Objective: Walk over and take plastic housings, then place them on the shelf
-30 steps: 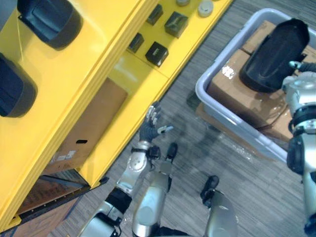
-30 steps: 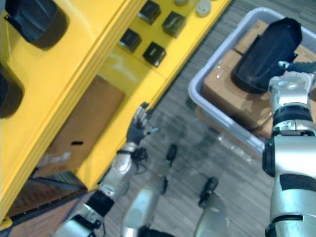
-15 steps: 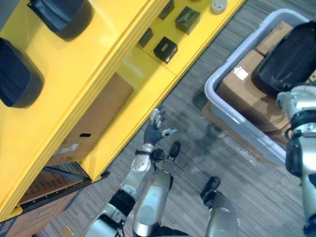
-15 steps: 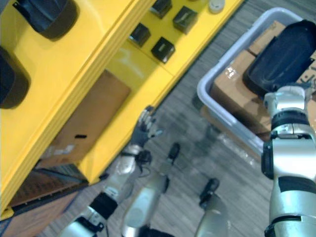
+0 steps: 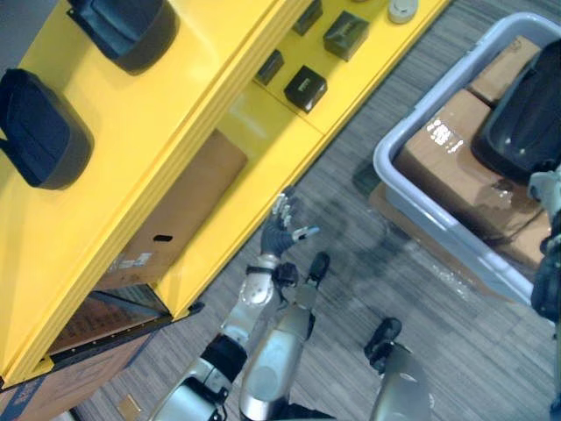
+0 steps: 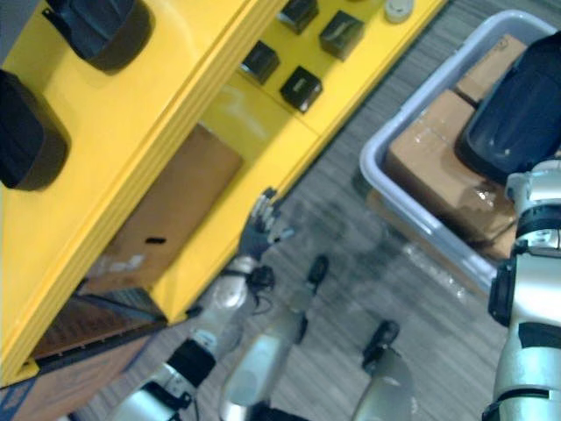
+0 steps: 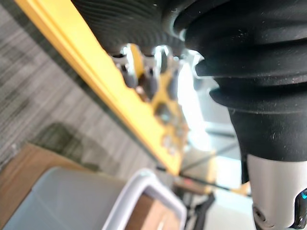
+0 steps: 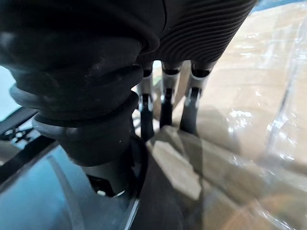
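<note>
Black housing point(image 5: 526, 110) in grey bin point(image 5: 447, 232), right robot hand point(image 8: 165, 103) beside it, fingers partly bent, empty

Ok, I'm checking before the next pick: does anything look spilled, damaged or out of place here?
Nothing stands out. Two housings lie on the yellow shelf, a third housing rests on cardboard boxes in the grey tub by the right hand, nothing spilled or broken.
</note>
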Controlling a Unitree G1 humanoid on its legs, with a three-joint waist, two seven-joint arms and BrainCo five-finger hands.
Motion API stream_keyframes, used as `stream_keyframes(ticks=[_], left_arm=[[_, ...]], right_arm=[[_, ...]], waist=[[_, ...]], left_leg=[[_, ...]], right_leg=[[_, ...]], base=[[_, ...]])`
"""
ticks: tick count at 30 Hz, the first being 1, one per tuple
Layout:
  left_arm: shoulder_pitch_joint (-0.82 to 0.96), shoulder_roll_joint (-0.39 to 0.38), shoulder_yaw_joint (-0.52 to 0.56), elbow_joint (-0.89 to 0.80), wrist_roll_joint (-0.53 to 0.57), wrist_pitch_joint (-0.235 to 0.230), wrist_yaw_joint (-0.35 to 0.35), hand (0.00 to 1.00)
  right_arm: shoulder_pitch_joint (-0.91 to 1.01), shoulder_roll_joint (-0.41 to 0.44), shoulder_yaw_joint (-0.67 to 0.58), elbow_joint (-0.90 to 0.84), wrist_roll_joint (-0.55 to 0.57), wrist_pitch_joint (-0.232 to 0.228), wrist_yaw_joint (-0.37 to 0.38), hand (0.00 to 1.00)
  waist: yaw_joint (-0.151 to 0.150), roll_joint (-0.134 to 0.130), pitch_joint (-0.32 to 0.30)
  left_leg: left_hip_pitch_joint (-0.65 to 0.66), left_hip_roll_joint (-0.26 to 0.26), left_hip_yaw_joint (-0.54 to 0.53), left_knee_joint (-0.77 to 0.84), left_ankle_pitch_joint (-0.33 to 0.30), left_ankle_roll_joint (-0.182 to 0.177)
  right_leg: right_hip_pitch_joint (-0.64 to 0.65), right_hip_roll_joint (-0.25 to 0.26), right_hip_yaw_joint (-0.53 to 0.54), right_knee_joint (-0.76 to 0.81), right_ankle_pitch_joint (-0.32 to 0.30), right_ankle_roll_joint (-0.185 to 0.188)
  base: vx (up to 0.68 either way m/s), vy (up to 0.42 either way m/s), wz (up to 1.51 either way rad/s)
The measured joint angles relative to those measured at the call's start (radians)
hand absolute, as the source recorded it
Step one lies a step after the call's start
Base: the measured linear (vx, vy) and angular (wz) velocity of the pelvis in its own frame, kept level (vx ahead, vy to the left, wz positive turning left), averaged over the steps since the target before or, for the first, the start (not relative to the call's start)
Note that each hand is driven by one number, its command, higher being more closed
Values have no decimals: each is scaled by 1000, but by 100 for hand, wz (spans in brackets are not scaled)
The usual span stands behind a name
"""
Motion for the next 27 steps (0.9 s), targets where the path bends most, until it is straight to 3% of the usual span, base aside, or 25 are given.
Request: stream_keyframes(ticks=[8, 10, 17, 21, 24, 27], left_arm=[[-5, 7, 29, -3, -38, -2, -10, 0], [0, 14, 42, -4, -39, -2, -9, 0], [89, 112, 126, -101, -79, -6, -11, 0], [126, 186, 177, -156, -73, 9, -5, 0], [116, 218, 215, -161, -65, 45, 4, 0], [83, 254, 245, -160, -66, 83, 5, 0]], right_arm=[[17, 14, -15, -5, -151, -13, 39, 100], [24, 25, -3, 2, -202, -34, 50, 100], [56, 38, 244, -52, -372, -153, 128, 100], [174, 45, 336, -260, -402, -234, 130, 100], [268, 90, 336, -367, -411, -270, 127, 100], [324, 104, 335, -469, -442, -299, 125, 100]], waist=[[-16, 0, 0], [-24, 0, 0], [-59, -15, 7], [-108, -97, 6], [-144, -168, 8], [-173, -199, 7]], left_leg=[[19, -1, -6, -1, 2, -3], [34, -2, -5, -2, 2, -3], [80, 23, 26, -22, 2, -3], [111, 43, 75, -54, 3, -1], [153, 52, 112, -81, 4, 0], [173, 54, 146, -87, -2, 7]], right_leg=[[15, -6, -12, 29, -19, -4], [33, -6, -12, 25, -19, -4], [71, 21, 13, -25, 8, -4], [76, 35, 49, -50, 28, -2], [102, 42, 79, -80, 40, 0], [109, 43, 109, -96, 54, 5]], base=[[14, -75, 4], [-2, -52, 2], [-40, -41, -15], [23, -29, -30], [57, -35, -29], [42, -13, -29]])
